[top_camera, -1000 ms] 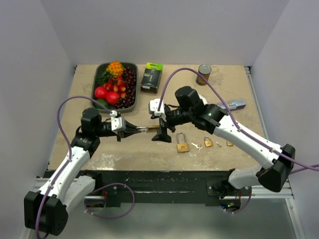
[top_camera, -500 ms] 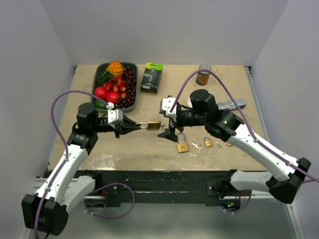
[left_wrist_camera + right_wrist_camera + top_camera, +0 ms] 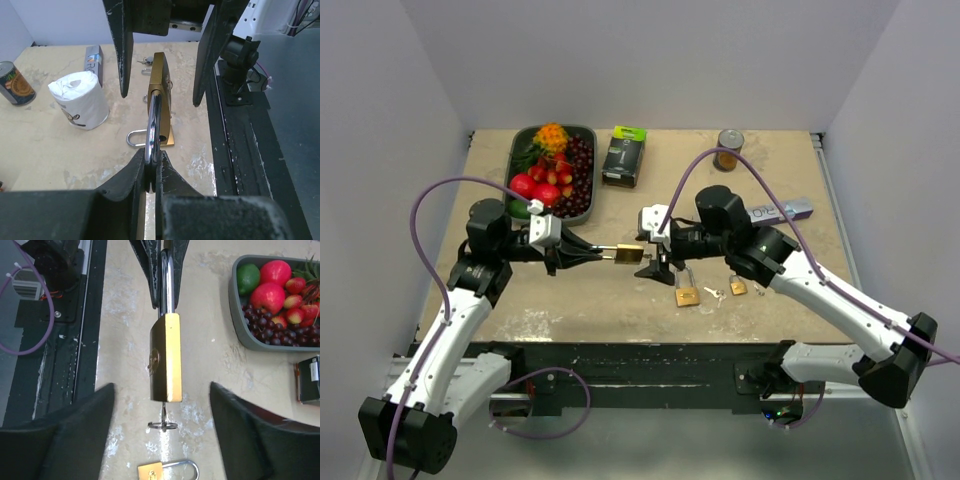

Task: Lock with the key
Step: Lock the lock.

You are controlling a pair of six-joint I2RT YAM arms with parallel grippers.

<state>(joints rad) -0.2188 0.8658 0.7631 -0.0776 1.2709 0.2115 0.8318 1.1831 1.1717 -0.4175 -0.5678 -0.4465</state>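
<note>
A brass padlock (image 3: 629, 253) hangs level above the table between the two arms. My left gripper (image 3: 603, 256) is shut on its steel shackle (image 3: 153, 125); the body (image 3: 161, 75) points away from it. A small key (image 3: 163, 424) with a ring sticks out of the body's bottom end (image 3: 166, 357). My right gripper (image 3: 655, 262) is open, one finger on each side of that end (image 3: 161, 390), touching neither lock nor key. Its fingers (image 3: 123, 45) show in the left wrist view.
Two smaller brass padlocks (image 3: 687, 290) (image 3: 738, 286) and loose keys lie on the table under the right arm. A fruit tray (image 3: 514, 160), a black box (image 3: 625, 155), a can (image 3: 729, 148) and a tube (image 3: 782, 211) stand further back. A toilet roll (image 3: 80, 100) stands beyond the padlocks.
The left wrist has risen while still holding the padlock. The right gripper has shifted slightly right, away from the padlock, and stays open at its key end.
</note>
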